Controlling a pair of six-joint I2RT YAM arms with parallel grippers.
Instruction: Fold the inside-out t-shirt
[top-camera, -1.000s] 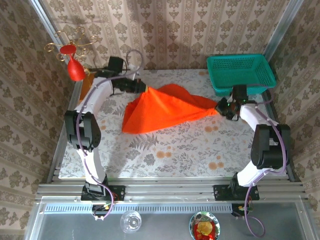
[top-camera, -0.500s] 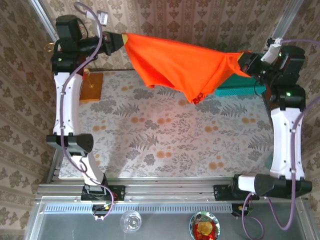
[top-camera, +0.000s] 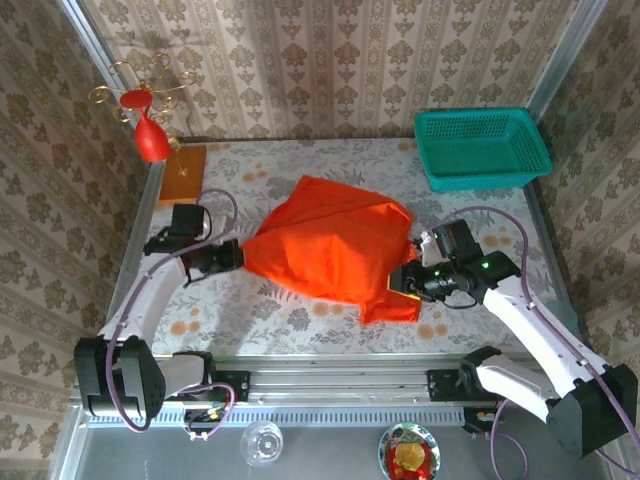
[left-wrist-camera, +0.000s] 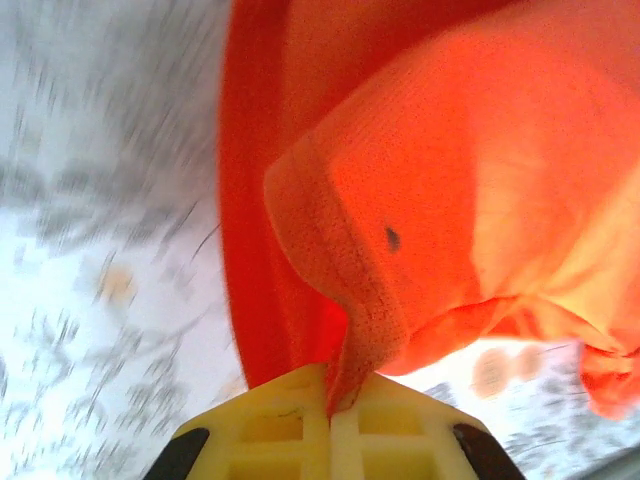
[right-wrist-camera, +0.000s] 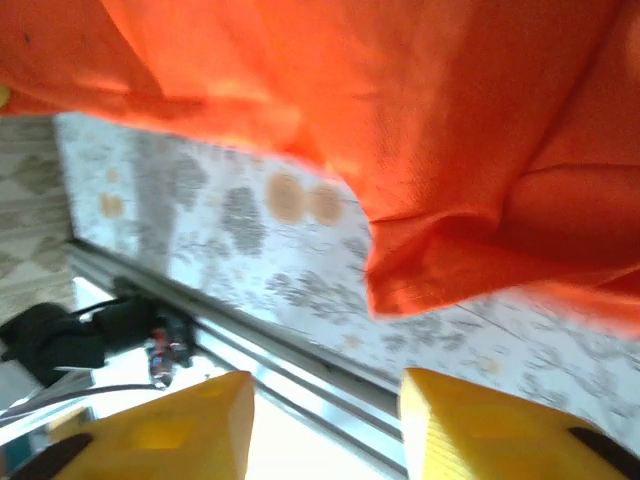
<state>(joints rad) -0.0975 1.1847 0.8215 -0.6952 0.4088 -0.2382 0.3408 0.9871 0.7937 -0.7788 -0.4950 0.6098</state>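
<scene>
T-shirt (top-camera: 335, 250): rumpled heap in the middle of the table (top-camera: 300, 320), one flap trailing toward the front edge.
Left gripper (top-camera: 238, 257): clamped on the hem at the shirt's left corner.
Right gripper (top-camera: 405, 282): jaws apart just beside the right flap — nothing between them.
Risk: one-sided hold — a pull from the left likely to drag and bunch the cloth rather than spread it flat.

1. The inside-out t-shirt (top-camera: 335, 250) is plain, bright orange-red soft cloth with no print.
2. It lies as a loose, rumpled heap on the middle of the table (top-camera: 470, 215), wider left to right than near to far.
3. Its left end tapers to a point, where a stitched hem is pinched in the left gripper (left-wrist-camera: 330, 405).
4. At its near right, a flap reaches toward the near edge.
</scene>
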